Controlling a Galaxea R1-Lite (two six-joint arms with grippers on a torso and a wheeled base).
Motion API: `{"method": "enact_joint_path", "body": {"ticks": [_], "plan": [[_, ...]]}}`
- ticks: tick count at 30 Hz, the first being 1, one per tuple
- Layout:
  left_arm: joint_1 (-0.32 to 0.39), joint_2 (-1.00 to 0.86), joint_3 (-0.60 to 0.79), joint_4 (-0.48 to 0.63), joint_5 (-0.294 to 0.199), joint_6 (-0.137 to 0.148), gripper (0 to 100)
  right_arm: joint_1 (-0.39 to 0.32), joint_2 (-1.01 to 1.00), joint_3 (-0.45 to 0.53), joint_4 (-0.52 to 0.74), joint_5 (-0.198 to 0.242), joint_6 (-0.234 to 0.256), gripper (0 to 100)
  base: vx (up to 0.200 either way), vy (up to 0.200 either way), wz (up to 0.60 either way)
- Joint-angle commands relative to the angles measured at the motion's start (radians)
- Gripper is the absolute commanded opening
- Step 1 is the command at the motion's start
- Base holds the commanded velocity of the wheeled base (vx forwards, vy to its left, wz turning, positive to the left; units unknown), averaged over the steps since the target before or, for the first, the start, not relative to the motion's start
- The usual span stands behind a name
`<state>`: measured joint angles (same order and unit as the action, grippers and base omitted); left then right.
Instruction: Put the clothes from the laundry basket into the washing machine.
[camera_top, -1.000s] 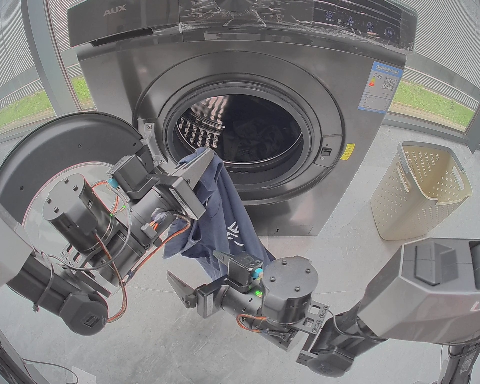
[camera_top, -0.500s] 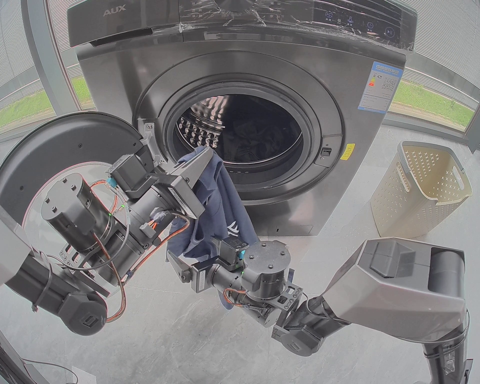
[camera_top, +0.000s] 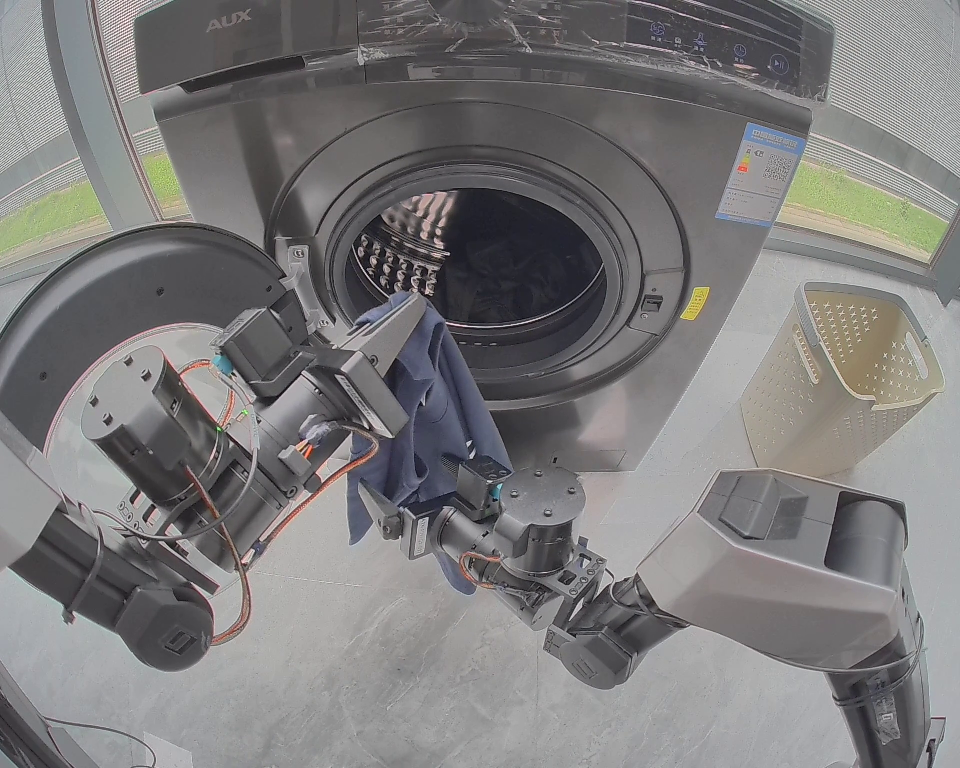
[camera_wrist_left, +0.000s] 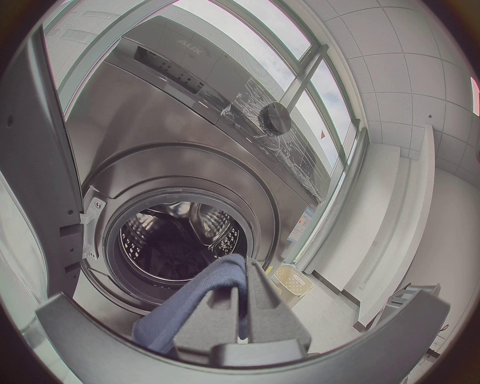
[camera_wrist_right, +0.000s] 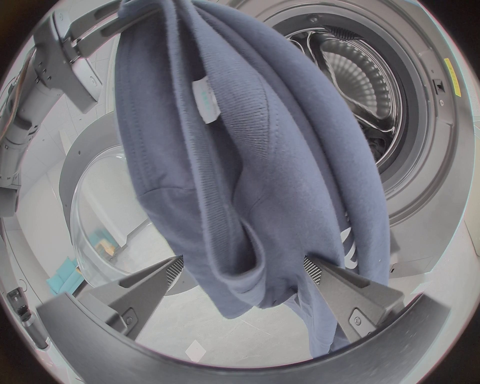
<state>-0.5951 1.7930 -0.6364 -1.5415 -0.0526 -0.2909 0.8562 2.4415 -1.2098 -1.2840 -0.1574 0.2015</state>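
Over the last second the right gripper (camera_wrist_right: 242, 264) has come down to the navy-blue knit garment (camera_top: 440, 400), jaws wide around its hanging hem (apparently not yet gripping). The left gripper (camera_top: 405, 318) pinches its top before the grey steel washing machine (camera_top: 620, 140), at the open mouth; gathering the slack looks next.

Left gripper (camera_wrist_left: 241, 285): grey wedge-shaped fingers pressed together on a fold of a dark blue knit garment (camera_wrist_left: 200, 292), which draped over one finger and hung away beneath. Beyond it stood the silver-grey front-loading washing machine (camera_wrist_left: 150, 125), round port open, its perforated steel drum (camera_wrist_left: 175, 240) holding dark laundry. The open grey door (camera_wrist_left: 40, 175) was hinged beside the port. A black round dial (camera_wrist_left: 275, 118) sat on the film-wrapped control panel. A cream perforated plastic laundry basket (camera_wrist_left: 292, 281) stood on the floor past the machine.
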Motion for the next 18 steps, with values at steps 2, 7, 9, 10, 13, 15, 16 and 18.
{"method": "enact_joint_path", "body": {"ticks": [2, 7, 9, 10, 13, 15, 16, 18], "plan": [[0.0, 0.0, 0.001, 0.0, 0.0, -0.001, 0, -0.006, 0.008, -0.004, -0.005, -0.002, -0.001, 0, 0.0, 0.0, 0.0], [0.0, 0.003, 0.001, 0.0, 0.0, -0.001, 0, -0.006, 0.007, -0.002, -0.008, -0.002, -0.001, 0, 0.0, 0.0, 0.0], [0.0, 0.003, 0.001, 0.0, 0.0, -0.001, 0, -0.006, 0.007, -0.004, -0.008, -0.002, -0.001, 0, 0.0, 0.0, 0.0], [0.0, 0.002, 0.001, 0.0, 0.0, -0.001, 0, -0.006, 0.007, -0.004, -0.008, -0.002, -0.002, 0, 0.0, 0.0, 0.0], [0.0, 0.002, 0.001, 0.0, 0.002, -0.001, 0, -0.006, 0.007, -0.002, -0.008, -0.002, -0.001, 0, 0.0, 0.0, 0.0], [0.0, 0.002, 0.001, 0.0, 0.0, -0.001, 0, -0.006, 0.007, -0.001, -0.008, -0.004, -0.001, 0, 0.0, 0.0, 0.0], [0.0, 0.002, 0.001, 0.0, 0.0, -0.001, 0, -0.006, 0.007, 0.004, -0.008, -0.004, -0.001, 0, 0.0, 0.0, 0.0], [0.0, 0.005, 0.001, 0.0, 0.002, -0.001, 0, -0.006, -0.004, 0.021, -0.011, -0.005, -0.001, 0, 0.0, 0.0, 0.0]]}}
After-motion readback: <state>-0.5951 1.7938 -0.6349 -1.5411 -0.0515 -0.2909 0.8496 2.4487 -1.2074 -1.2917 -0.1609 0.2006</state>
